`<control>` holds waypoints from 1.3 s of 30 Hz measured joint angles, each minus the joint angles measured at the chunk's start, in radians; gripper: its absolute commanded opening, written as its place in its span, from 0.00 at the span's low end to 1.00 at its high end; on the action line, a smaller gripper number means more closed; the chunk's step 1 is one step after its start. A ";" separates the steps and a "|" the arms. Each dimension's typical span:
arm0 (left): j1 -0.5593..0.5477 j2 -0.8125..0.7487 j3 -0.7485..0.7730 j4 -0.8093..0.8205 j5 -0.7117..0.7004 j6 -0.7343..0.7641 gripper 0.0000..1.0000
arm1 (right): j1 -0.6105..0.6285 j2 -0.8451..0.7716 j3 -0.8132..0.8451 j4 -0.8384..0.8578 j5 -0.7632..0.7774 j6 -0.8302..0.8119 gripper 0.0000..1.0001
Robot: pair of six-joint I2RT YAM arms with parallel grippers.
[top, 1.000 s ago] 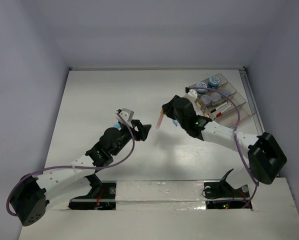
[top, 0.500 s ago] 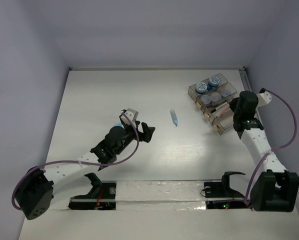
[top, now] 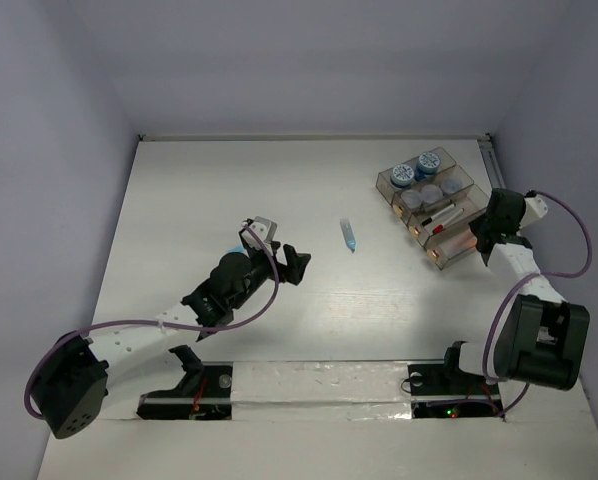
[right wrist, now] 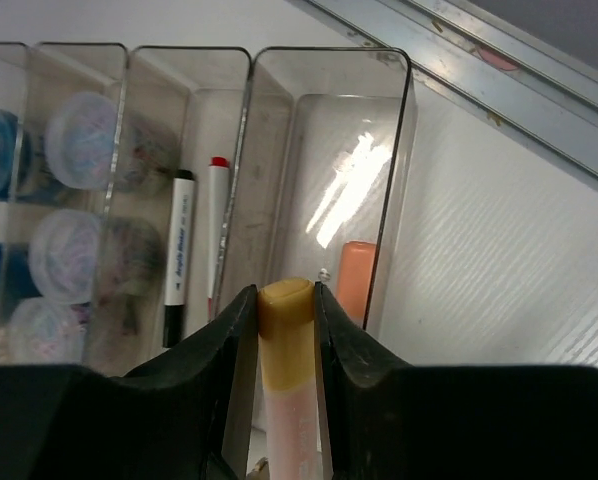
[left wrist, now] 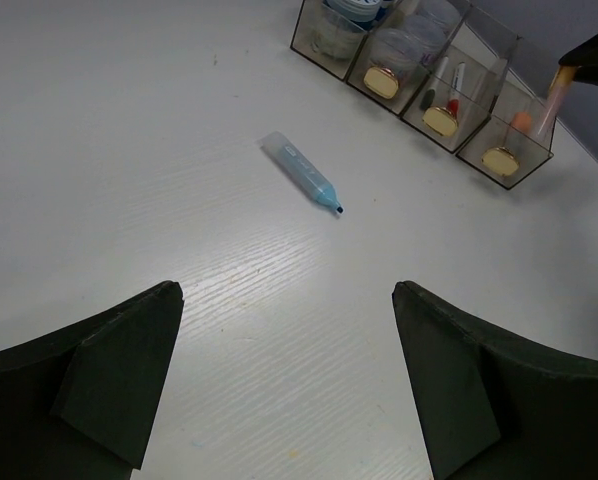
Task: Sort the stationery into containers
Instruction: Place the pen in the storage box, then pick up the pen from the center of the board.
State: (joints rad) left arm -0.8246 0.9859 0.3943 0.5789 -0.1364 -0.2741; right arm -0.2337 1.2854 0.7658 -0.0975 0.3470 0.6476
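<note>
- Where plain pale-lilac walls (top: 59, 120) close in on three sides, a white wood-grain desk (top: 229, 180) lies between them. A metal rail (right wrist: 499, 60) runs along its right edge.
- Far right on the desk, set at an angle, sits the organiser tray (top: 383, 181) of smoky clear plastic. Four compartments show, each but the leftmost with a gold oval label (left wrist: 439, 121) on its end, the writing too small to read.
- Over mid-desk the left hand (top: 294, 263) hovers with jaws wide apart, holding nothing.
- Above the tray's right end the right hand (top: 484, 232) is clamped on a pink stick (right wrist: 285, 330) with a yellowish cap.
- Round jars (top: 403, 174) fill the two left compartments, the leftmost ones blue-lidded.
- Two white pens (right wrist: 179, 250) lie in the third compartment; the print on one barrel is unreadable.
- Loose on the desk, well left of the tray, lies a blue stick (top: 348, 236).
- Inside the right-end compartment lies an orange stick (right wrist: 357, 280).
</note>
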 measured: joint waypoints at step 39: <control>-0.011 0.036 0.001 0.000 -0.071 0.007 0.82 | 0.677 0.494 0.405 -0.194 -0.388 -0.365 0.65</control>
State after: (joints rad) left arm -0.8360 1.0218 0.3954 0.5793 -0.2070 -0.2672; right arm 0.4431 1.7794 1.1709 -0.2913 -0.0406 0.2829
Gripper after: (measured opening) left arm 0.828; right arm 0.657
